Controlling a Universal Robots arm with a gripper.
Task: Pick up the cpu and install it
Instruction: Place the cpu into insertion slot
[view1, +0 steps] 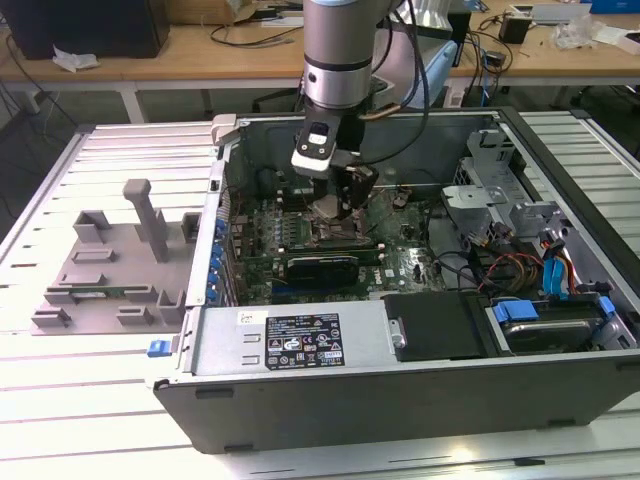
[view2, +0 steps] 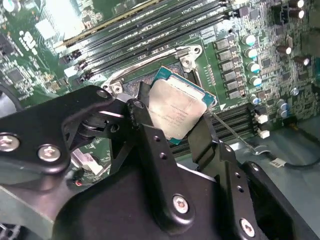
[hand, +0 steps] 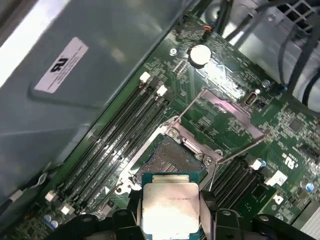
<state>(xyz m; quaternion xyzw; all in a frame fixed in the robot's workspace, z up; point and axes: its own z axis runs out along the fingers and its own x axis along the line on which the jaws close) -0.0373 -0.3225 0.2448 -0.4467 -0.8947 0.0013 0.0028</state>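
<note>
On the exterior view's left, outside the open computer case (view1: 400, 390), a grey tray (view1: 110, 265) is seen lying flat on the slatted table (view1: 60, 400), just beside the case's wall. Inside the case, near its middle, the gripper (view1: 338, 205) is held low over the green motherboard (view1: 420, 265). Its black fingers (view2: 150, 145) are clamped on two opposite edges of the cpu (view2: 176, 108), whose silver top is turned toward both wrist cameras. The chip is carried slightly tilted in the second wrist view, and it is not seated. In the first wrist view the cpu (hand: 170, 207) is shown over the near edge of the bare socket (hand: 172, 155), whose metal frame (hand: 227, 112) is swung open and laid back on the board. Long black memory slots (hand: 120, 135) are seen running beside the socket, toward the case's wall. Toward the exterior view's right, within the case, a black box (view1: 435, 325) and a bundle of coloured cables (view1: 555, 270) are visible, well apart from the gripper.
</note>
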